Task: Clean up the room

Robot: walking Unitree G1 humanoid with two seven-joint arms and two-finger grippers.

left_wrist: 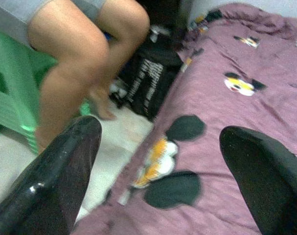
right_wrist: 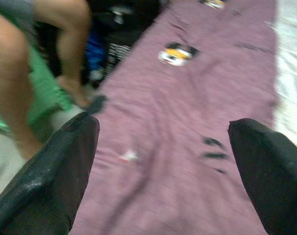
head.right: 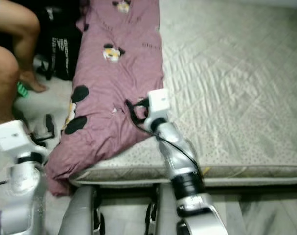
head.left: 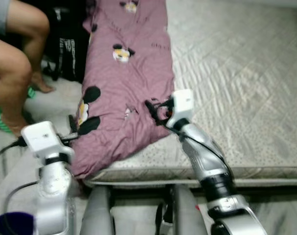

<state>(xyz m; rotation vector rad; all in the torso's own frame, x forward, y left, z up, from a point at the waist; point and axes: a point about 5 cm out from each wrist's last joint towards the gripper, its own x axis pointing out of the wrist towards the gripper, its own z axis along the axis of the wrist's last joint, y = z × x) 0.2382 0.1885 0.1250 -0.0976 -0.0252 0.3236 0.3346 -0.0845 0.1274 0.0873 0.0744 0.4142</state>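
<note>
Seen from the head camera: a purple quilt (head.left: 126, 73) printed with cartoon mice, lying along the left side of a bare grey mattress (head.left: 236, 88). Long axis running away from the robot, from the near mattress edge toward the far end of the bed. Near end bunched and spilling over the left corner toward the floor, probably why both arms are set at that end.

Right gripper (head.left: 155, 111) poised over the quilt's near right edge, fingers spread apart and holding nothing, close above the cloth; contact hard to confirm. Right wrist camera looking between two open black fingers (right_wrist: 50, 181) along the purple fabric.

Left gripper (head.left: 72, 128) hovering just beside the drooping left corner, also open and empty, its wrist camera showing spread fingers (left_wrist: 55, 181) with quilt and floor beyond. Likely placed so each arm takes one near corner for straightening or folding.

To the left, a person's bare legs (head.left: 16, 63) beside a green stool (left_wrist: 11, 107), and a black bag (head.left: 70, 49) on the floor against the bed.
</note>
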